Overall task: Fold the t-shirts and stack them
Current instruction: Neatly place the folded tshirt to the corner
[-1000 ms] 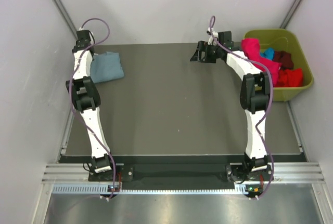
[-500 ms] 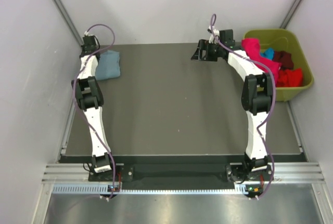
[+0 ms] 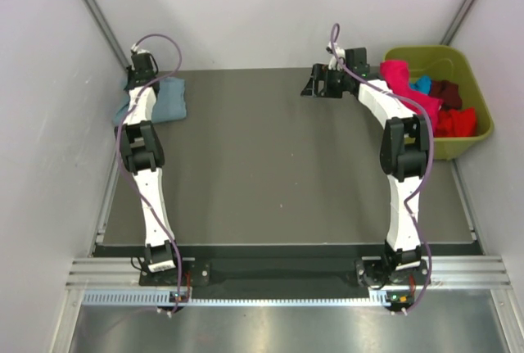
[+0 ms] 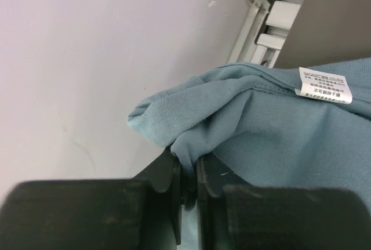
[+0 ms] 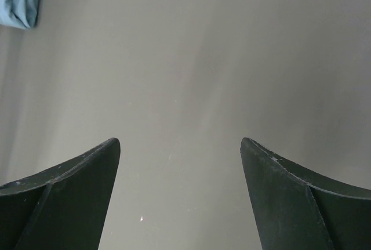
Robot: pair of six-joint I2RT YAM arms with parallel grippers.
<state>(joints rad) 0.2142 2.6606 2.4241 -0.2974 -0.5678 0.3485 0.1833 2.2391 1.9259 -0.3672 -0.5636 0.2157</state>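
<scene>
Far-left corner of table [image 3: 270,165]: L gripper [image 4: 186,169] clamped on fold of grey-blue t-shirt [image 4: 278,140], seemingly by the wall [image 4: 87,58] — R gripper [image 5: 179,145] spread wide, empty.

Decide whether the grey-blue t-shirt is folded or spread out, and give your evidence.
Folded up, not spread: the grey-blue t-shirt is a small compact bundle, and the left gripper pinches doubled layers of it.

The dark grey table [image 3: 278,165] carries a bunched grey-blue t-shirt [image 3: 169,99] at its far left corner and a green bin [image 3: 458,58] far right.
</scene>
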